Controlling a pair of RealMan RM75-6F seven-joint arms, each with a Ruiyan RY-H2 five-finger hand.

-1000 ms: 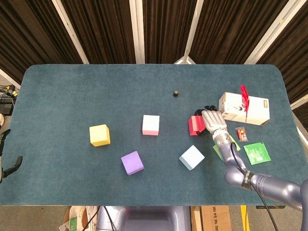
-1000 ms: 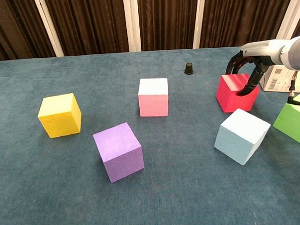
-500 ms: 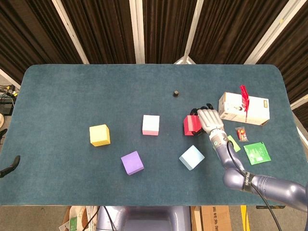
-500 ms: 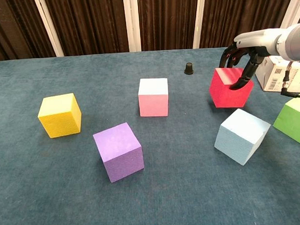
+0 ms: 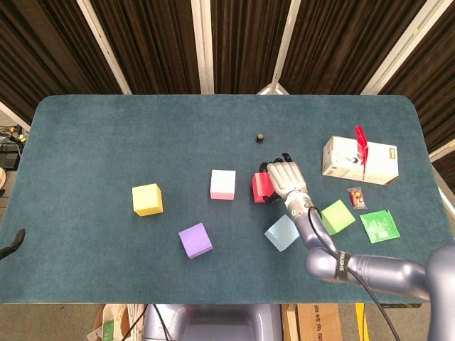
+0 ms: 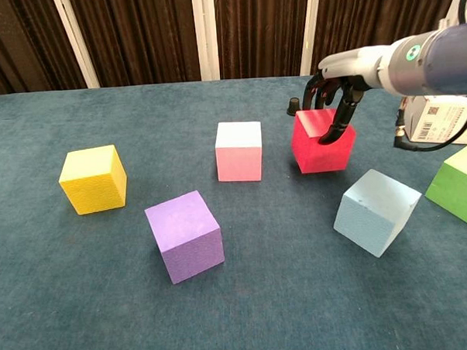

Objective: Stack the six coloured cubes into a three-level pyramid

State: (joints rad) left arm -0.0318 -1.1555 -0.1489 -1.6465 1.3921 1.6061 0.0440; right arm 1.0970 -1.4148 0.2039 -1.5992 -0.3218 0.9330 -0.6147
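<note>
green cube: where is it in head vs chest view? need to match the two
Head view: green cube sits right of centre, between the light blue cube and the green packet.
Chest view: green cube is at the right edge, partly cut off, right of the light blue cube.
Shared landmark: the red cube held by the right hand, up and to the left of the green cube in both.

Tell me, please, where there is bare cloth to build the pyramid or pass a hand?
The far strip behind the pink foam cube and the near left corner below the yellow foam cube are bare. It is crowded on the right: the right hand holds the red foam cube, with the light blue cube, green cube and cardboard box close by.
</note>
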